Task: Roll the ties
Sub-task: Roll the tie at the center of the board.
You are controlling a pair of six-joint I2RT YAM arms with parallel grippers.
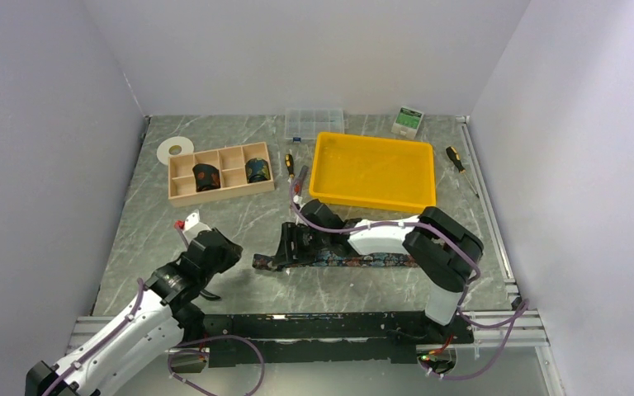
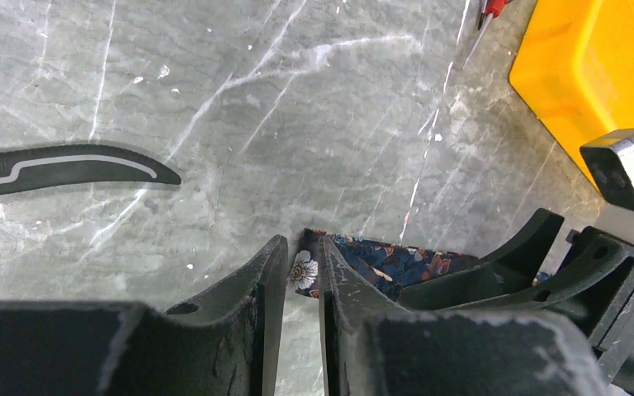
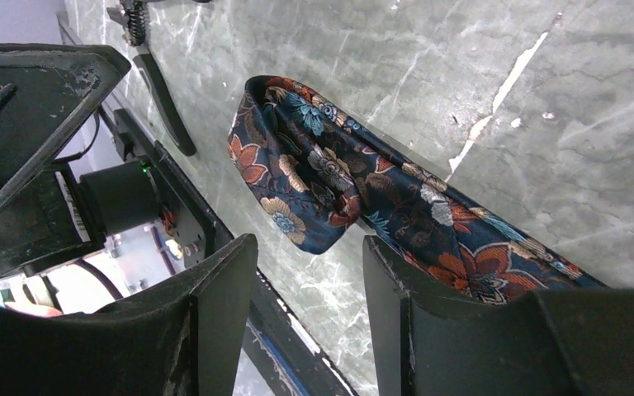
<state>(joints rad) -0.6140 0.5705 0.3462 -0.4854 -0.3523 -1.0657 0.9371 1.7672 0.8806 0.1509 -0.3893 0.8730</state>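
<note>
One tie point(image 1: 355, 260) lies flat as a long strip on the table in front of the arms, its left end folded over. It also shows in the left wrist view point(image 2: 396, 262) and the right wrist view point(image 3: 338, 181). Two rolled ties point(image 1: 206, 176) point(image 1: 256, 170) sit in compartments of a wooden box point(image 1: 215, 195). My right gripper point(image 1: 290, 246) point(image 3: 309, 256) is open and hovers over the strip near its folded end, one finger above the fabric. My left gripper point(image 1: 227, 252) point(image 2: 303, 241) is nearly shut and empty, pointing at the tie's end just beyond its tips.
Black-handled pliers point(image 1: 209, 293) point(image 2: 66, 165) lie by the left gripper. A yellow tray point(image 1: 324, 165) stands behind the right arm. At the back are a clear compartment case point(image 1: 314, 122), a tape roll point(image 1: 175, 148), a small green box point(image 1: 408, 121) and screwdrivers point(image 1: 290, 165) point(image 1: 456, 159).
</note>
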